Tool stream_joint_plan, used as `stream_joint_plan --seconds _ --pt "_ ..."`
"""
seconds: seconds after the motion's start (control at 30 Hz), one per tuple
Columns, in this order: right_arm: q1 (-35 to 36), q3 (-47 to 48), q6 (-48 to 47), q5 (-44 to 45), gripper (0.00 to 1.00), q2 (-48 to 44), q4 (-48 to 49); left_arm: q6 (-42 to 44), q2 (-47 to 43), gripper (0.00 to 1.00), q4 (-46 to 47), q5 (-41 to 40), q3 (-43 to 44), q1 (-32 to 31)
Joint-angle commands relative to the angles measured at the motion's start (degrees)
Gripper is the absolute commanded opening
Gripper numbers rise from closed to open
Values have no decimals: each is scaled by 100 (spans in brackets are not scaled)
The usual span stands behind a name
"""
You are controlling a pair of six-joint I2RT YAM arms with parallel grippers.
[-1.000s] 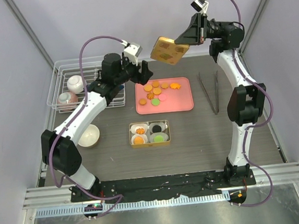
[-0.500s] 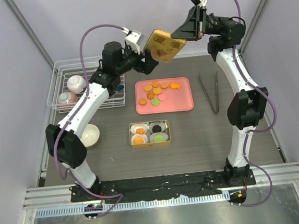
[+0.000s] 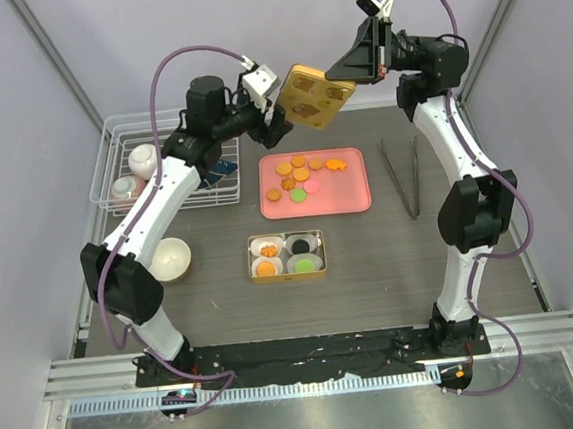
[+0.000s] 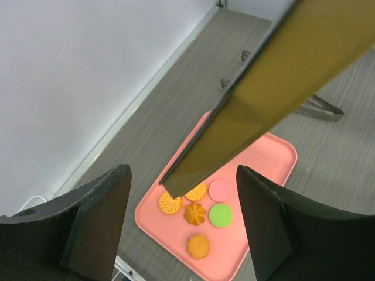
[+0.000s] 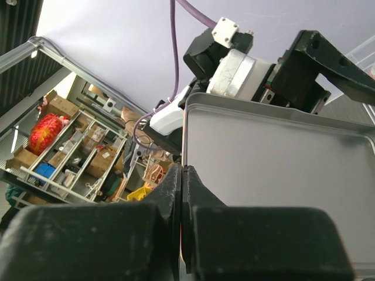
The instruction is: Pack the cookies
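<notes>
Cookies (image 3: 301, 173) lie on a pink tray (image 3: 351, 201): several orange, one green, one pale pink. They also show in the left wrist view (image 4: 202, 213). The gold tin (image 3: 284, 237) holds white paper cups with two orange cookies, one black and one green. My right gripper (image 3: 346, 67) is shut on the edge of the gold tin lid (image 3: 314, 95) and holds it tilted, high above the tray's far side. My left gripper (image 3: 277, 123) is open, with its jaws on either side of the lid's lower left corner (image 4: 193, 175), apart from it. In the right wrist view the fingers (image 5: 183, 175) pinch the lid's rim (image 5: 275, 175).
A wire basket (image 3: 114, 189) with two small bowls stands at the far left. A white bowl (image 3: 170, 260) sits on the table left of the tin. Metal tongs (image 3: 404, 176) lie right of the tray.
My left arm has risen a little and kept its open gripper close to the lid's left corner. My right gripper has carried the lid a little left and higher.
</notes>
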Motion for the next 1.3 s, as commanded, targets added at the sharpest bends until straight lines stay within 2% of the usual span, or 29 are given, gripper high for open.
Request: stream_joint_plan --seconds 0.0,0.13,0.33,0.53,0.8,1.0,1.13,1.27 --pt "12 -178 -95 -123 1 -344 46 733 -327 77 -436 684 194 82" --pt "3 -362 124 -176 1 -335 414 946 -301 76 -796 1027 352 99" --pt "12 -494 546 -185 1 -221 924 955 -213 74 -1096 2011 607 99" --pt "29 -608 1012 -167 1 -133 1487 832 -160 69 -1034 2126 686 108" --pt "161 -758 1092 -123 1 -98 1646 366 42 60 -648 2355 791 90" --pt "232 -811 1101 -132 1 -115 1699 85 191 42 -516 2645 906 64" --pt "240 -828 1162 -150 1 -98 1813 23 182 22 -542 2759 862 55" --pt "249 -828 1302 -229 1 -98 2006 207 130 10 -761 2786 836 55"
